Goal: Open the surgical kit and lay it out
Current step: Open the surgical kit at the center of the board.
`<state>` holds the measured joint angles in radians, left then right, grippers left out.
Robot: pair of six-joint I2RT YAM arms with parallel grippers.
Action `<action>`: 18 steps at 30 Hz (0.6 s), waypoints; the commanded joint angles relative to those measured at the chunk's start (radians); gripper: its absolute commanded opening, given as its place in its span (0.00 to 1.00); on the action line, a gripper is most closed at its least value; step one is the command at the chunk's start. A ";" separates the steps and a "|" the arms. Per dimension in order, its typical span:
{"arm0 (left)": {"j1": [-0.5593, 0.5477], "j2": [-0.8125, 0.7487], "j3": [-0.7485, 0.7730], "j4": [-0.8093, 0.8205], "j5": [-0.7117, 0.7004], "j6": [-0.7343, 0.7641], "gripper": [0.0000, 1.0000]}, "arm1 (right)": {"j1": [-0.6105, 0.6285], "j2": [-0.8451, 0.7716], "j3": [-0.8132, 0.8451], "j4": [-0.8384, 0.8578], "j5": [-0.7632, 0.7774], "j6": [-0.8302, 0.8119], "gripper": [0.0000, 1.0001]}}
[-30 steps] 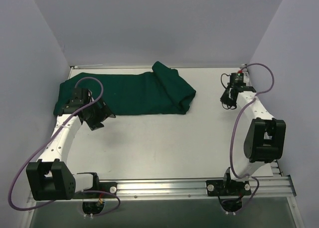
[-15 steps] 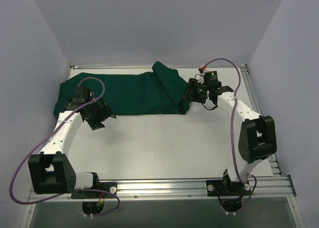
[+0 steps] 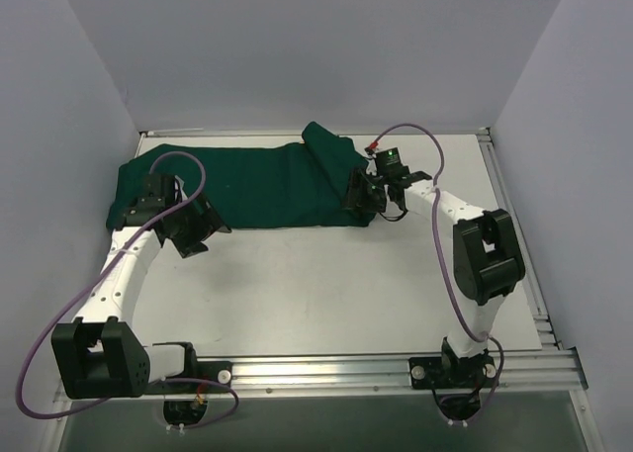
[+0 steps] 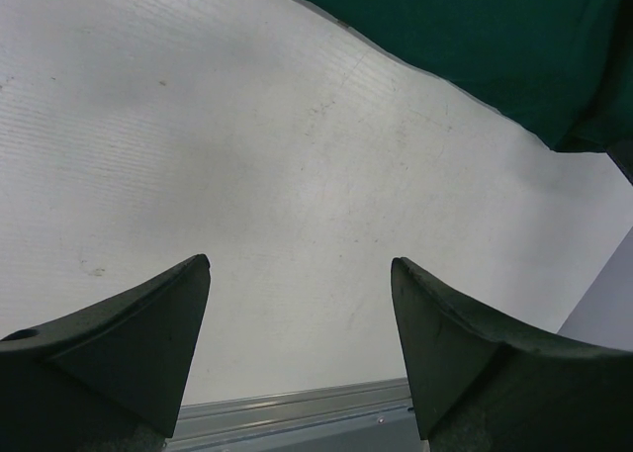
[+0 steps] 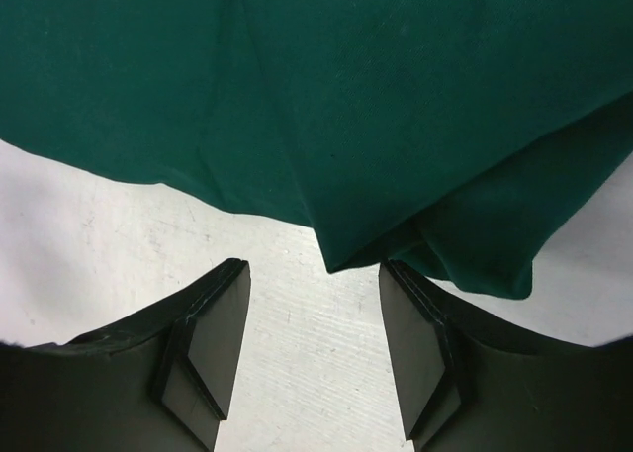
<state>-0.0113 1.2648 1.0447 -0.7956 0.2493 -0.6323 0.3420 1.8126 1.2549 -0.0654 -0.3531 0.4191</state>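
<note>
The surgical kit shows only as a dark green cloth drape (image 3: 257, 183), lying folded across the back of the table with a thicker rolled fold at its right end (image 3: 341, 170). Whatever is wrapped in it is hidden. My right gripper (image 3: 358, 197) hovers at the drape's front right corner, open, and a pointed cloth corner (image 5: 341, 254) lies just ahead of its fingertips, with bare table between them. My left gripper (image 3: 198, 229) is open over bare table just in front of the drape's left part, whose edge (image 4: 475, 66) runs along the top of the left wrist view.
The white table (image 3: 326, 284) is boxed in by grey walls at the left, back and right. An aluminium rail (image 3: 326, 373) carrying both arm bases runs along the near edge. A purple cable (image 3: 401, 134) loops above the right wrist.
The right arm swung from the table's far right corner leftward to the drape's right end, and its gripper went from shut to open. The left arm stayed where it was.
</note>
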 commanded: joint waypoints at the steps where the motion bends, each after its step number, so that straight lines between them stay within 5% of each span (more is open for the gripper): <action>1: 0.005 -0.044 0.014 0.001 0.030 -0.003 0.84 | 0.000 0.025 0.060 -0.011 0.042 -0.002 0.54; 10: 0.007 -0.100 -0.011 -0.010 0.038 -0.007 0.87 | 0.006 0.123 0.141 -0.053 0.066 -0.003 0.37; 14: 0.005 -0.120 -0.023 -0.016 0.035 -0.014 0.87 | -0.008 0.123 0.217 -0.086 0.055 0.024 0.00; 18: 0.007 -0.122 -0.026 -0.017 0.031 -0.018 0.87 | -0.066 0.033 0.241 -0.083 0.114 0.133 0.00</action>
<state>-0.0113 1.1656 1.0161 -0.8104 0.2703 -0.6441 0.3321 1.9388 1.4445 -0.1375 -0.2955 0.4667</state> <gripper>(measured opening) 0.870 0.053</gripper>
